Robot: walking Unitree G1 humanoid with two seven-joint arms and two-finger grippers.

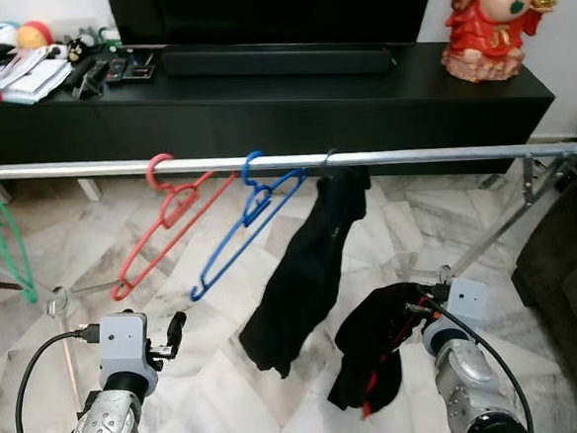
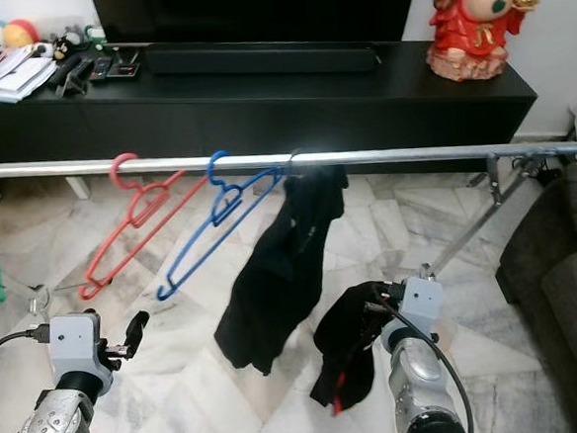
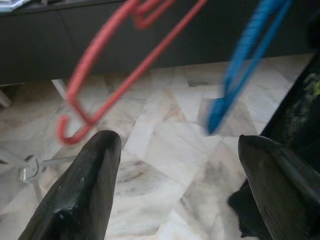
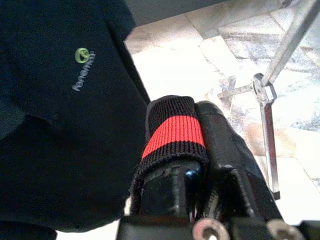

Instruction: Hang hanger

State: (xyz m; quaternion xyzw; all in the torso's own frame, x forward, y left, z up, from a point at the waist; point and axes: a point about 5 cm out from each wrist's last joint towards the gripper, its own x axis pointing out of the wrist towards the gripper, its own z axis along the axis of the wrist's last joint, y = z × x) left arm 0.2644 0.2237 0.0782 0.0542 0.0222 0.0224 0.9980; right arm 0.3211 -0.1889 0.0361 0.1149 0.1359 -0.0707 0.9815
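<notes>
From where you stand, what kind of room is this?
Probably a living room used for drying laundry: a black TV console with a big screen on it, a sofa's edge, and a metal clothes rail holding hangers on the marble floor.

Head stereo downward; wrist cameras close along fingers.
</notes>
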